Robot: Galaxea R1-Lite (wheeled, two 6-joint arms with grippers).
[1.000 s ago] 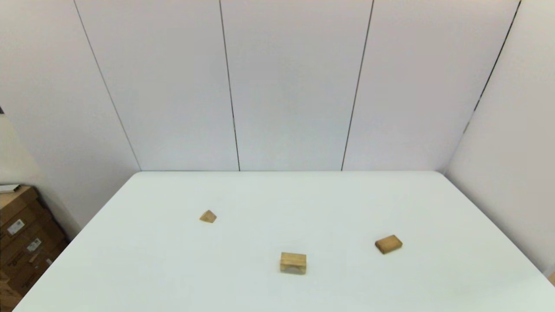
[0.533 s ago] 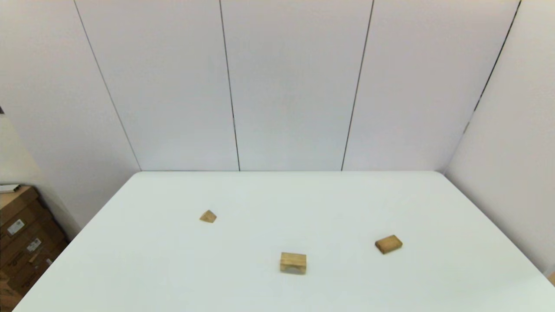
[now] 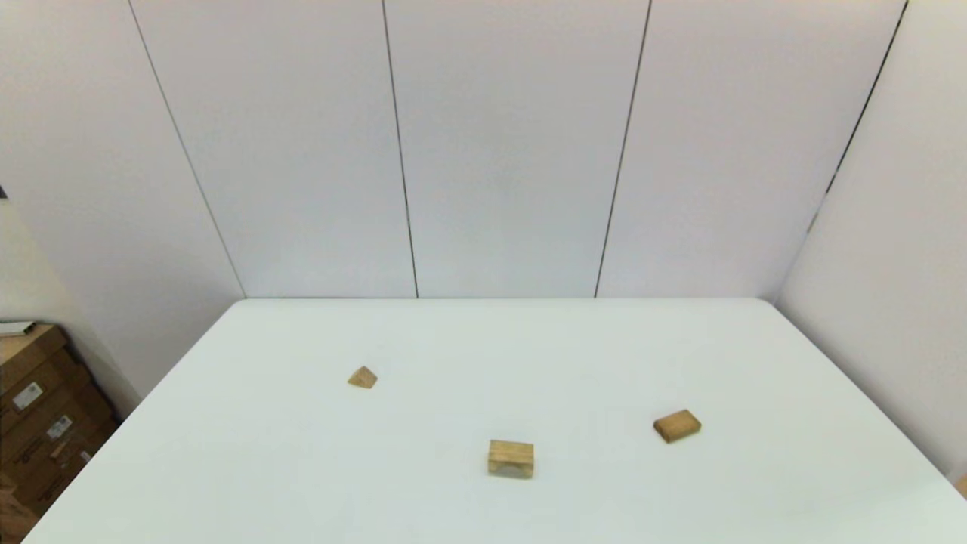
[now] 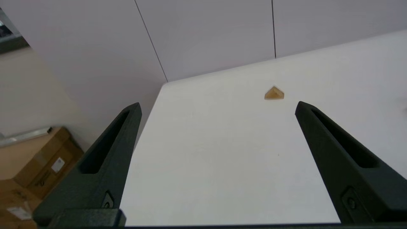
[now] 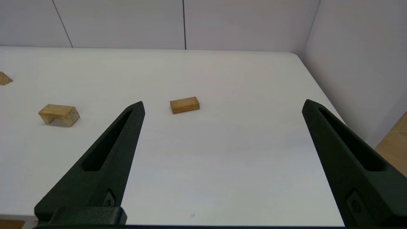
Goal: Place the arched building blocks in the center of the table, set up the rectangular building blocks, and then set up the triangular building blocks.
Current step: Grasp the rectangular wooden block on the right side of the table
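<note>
Blocks lie scattered, well apart, on the white tabletop (image 3: pixel 604 347) in the head view: the triangular block (image 3: pixel 363 377) left of centre, the arched block (image 3: pixel 511 459) low in the middle with its notch facing down, the rectangular block (image 3: pixel 677 425) flat at lower right. Cardboard boxes (image 3: pixel 38 423) sit at the frame's lower left edge. Neither arm appears here.

Only the left wrist view shows the left hand (image 4: pixel 217 106), its two black fingers spread wide with nothing between them, held over the tabletop's near part. The triangular block (image 4: pixel 274 93) lies beyond, upper right of centre; the other two blocks are outside this frame.

The right wrist view shows the right hand (image 5: pixel 222 105), likewise spread wide and empty. The rectangular block (image 5: pixel 184 105) lies just past its fingertips, the arched block (image 5: pixel 59 114) at mid-left showing its cut-out, the triangular block (image 5: pixel 5 78) clipped by the left edge.
</note>
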